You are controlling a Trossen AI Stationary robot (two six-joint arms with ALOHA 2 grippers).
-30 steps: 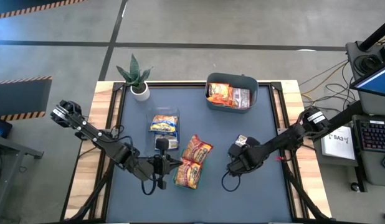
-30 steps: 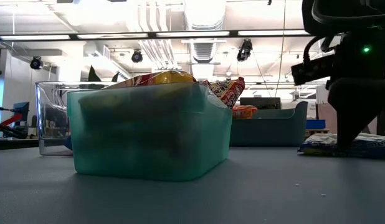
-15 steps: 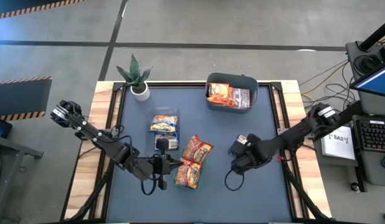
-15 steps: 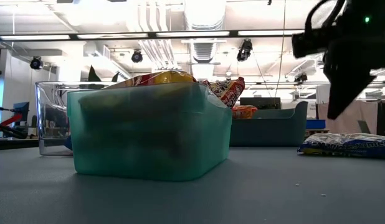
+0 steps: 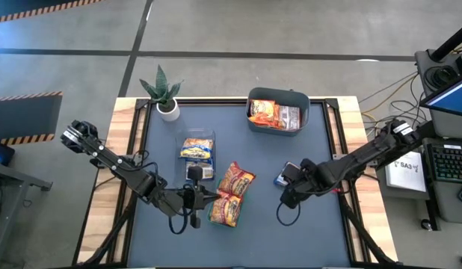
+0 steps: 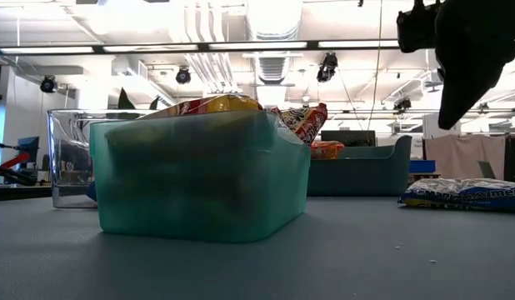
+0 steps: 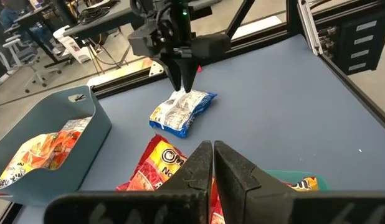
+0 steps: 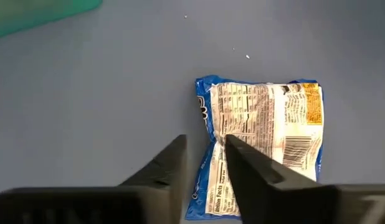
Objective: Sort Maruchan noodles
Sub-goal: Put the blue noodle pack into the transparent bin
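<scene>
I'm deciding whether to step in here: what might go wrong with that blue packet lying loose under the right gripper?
1. The right gripper hangs above the blue packet, empty, with only a narrow gap between the fingers; another descent might miss or just push the packet.
2. The packet lies label side up and crumpled, so its smooth film may slip out of a pinch.

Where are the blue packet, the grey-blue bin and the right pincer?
blue packet (image 8: pixel 267 134), right wrist view, label side.
grey-blue bin (image 5: pixel 278 129), high view, near wall.
right pincer (image 7: pixel 184 84), left wrist view, between fingertips.
</scene>
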